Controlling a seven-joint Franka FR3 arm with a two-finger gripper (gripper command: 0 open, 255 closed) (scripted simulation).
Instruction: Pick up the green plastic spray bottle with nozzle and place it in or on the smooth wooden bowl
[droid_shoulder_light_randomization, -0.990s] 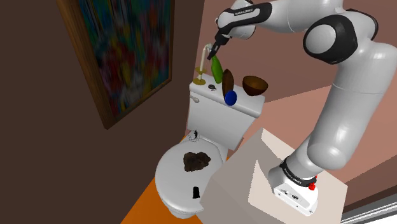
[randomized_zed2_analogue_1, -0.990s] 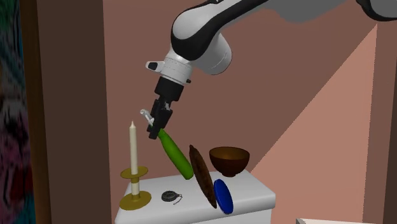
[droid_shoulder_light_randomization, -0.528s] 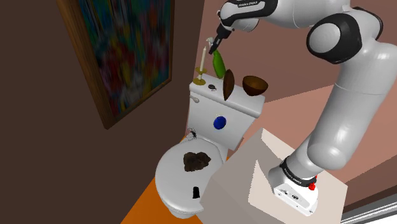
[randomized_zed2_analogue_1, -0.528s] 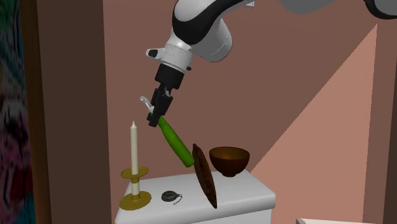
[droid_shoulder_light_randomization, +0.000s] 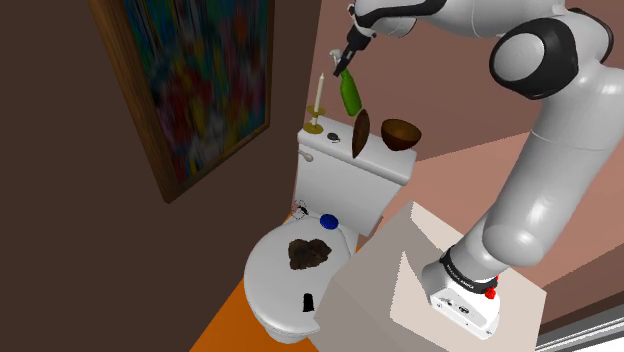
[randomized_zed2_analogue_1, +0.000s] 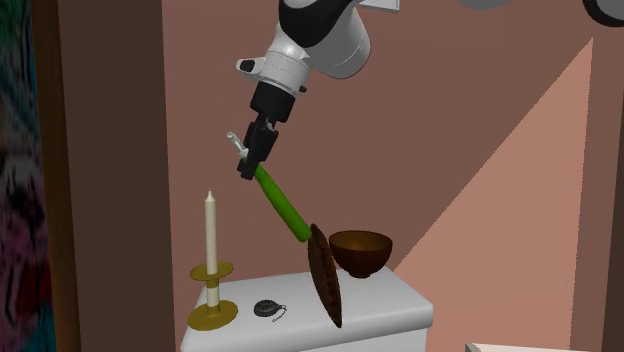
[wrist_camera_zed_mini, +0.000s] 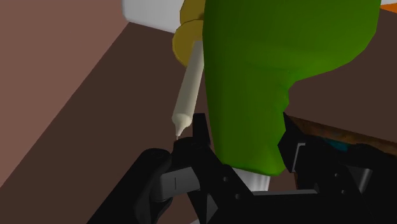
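Arm (droid_shoulder_light_randomization: 545, 150): reaching high over the toilet, wrist pitched down at the wall end.
Tank (randomized_zed2_analogue_1: 390, 300): the surface here; it carries the candle (randomized_zed2_analogue_1: 210, 232), a brown disc on edge and the bowl.
Bottle (randomized_zed2_analogue_1: 281, 205): up in the air above the tank, clear of the lid, hanging on a slant, nozzle (randomized_zed2_analogue_1: 233, 137) end high, base low and just beside the disc's top edge. Touching or not, I cannot tell.
Bottle handling: looks like smooth, stiff plastic, probably light. A slick neck may pivot between the pads, and the long body under a top hold could swing.
Hold point: the narrow neck under the nozzle is the sensible spot, and that's where it is taken; the fat body (wrist_camera_zed_mini: 273, 76) looks too wide to span.
Disc (randomized_zed2_analogue_1: 323, 275): standing between bottle and bowl, so it's the thing to clear.
Bowl (randomized_zed2_analogue_1: 360, 252): brown, round, open, upright at the tank's far end; small beside this long bottle, so expect it to lean on the rim.
Gripper (randomized_zed2_analogue_1: 250, 165): clamped narrow on the bottle's neck, fingers either side in the wrist view.
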